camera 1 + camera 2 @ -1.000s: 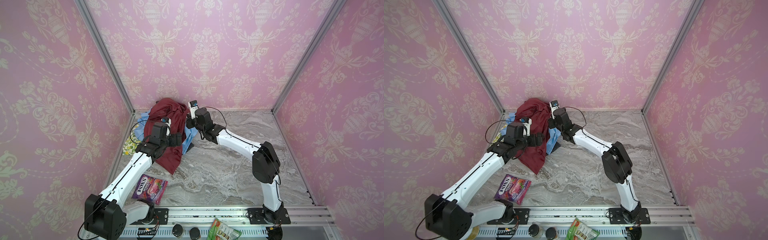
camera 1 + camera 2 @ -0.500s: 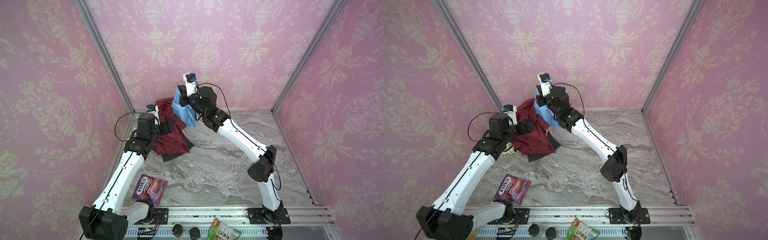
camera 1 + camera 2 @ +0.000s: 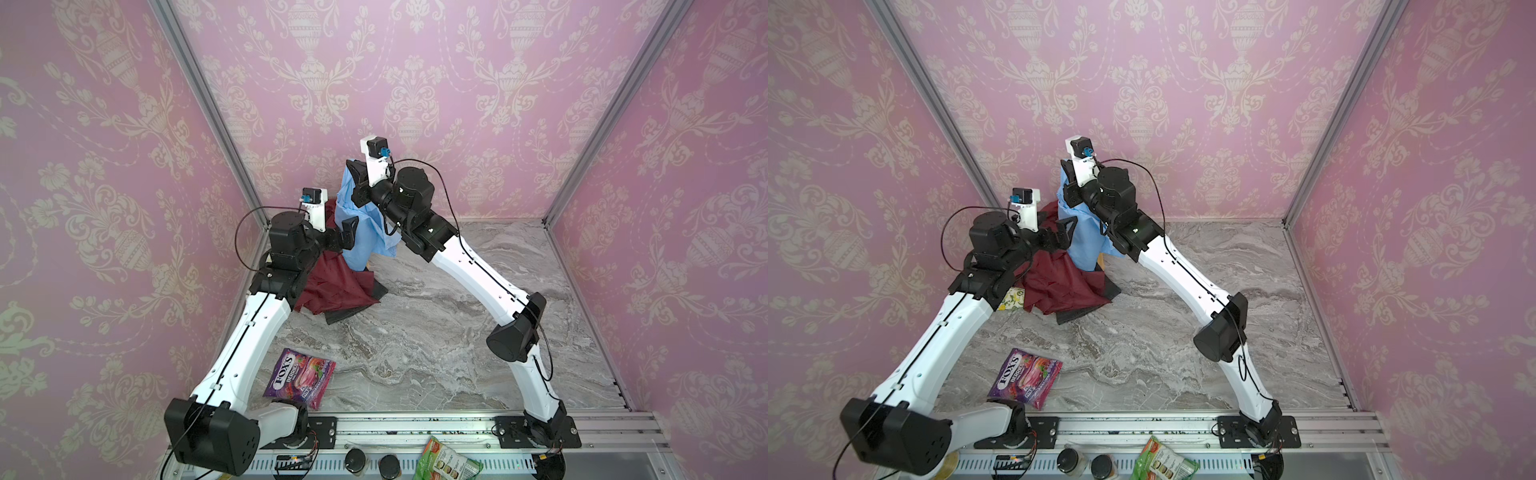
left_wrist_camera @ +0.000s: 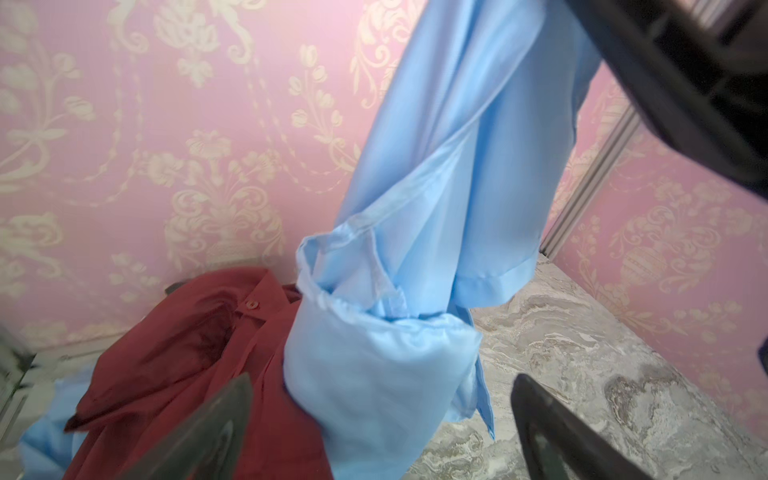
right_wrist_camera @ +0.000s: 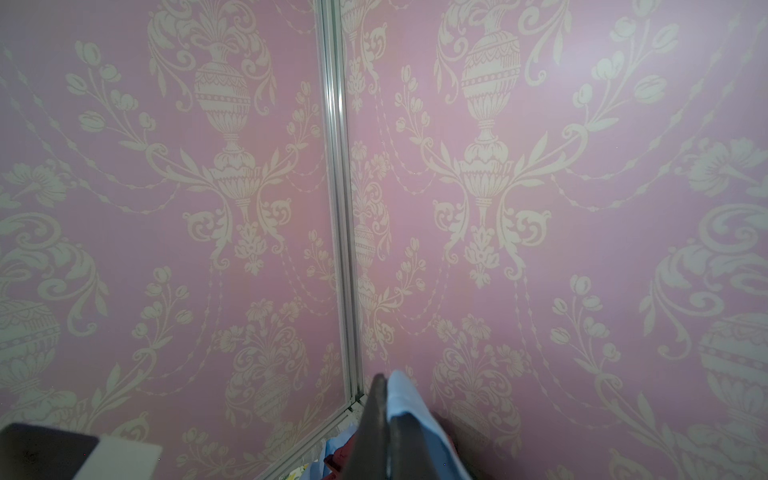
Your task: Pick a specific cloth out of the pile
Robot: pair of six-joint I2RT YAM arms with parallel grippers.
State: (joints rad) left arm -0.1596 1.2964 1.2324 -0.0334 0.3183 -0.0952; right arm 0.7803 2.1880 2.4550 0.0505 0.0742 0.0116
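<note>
Top view: right gripper (image 3: 354, 171) tight on the cloth (image 3: 362, 243), left gripper (image 3: 345, 235) wide

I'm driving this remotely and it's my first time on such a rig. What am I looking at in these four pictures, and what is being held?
The machine is a left arm and a right arm, both white, at a marble table. Two pictures look down on the whole scene; the other two come from a camera on each wrist. The right claw is shut on the cloth, a light blue garment, and holds it up high. The left claw is open beside it, gripping nothing. Below lies the pile: a maroon shirt, a dark grey piece, a lemon-print cloth. A purple candy bag lies nearer the front.
</note>
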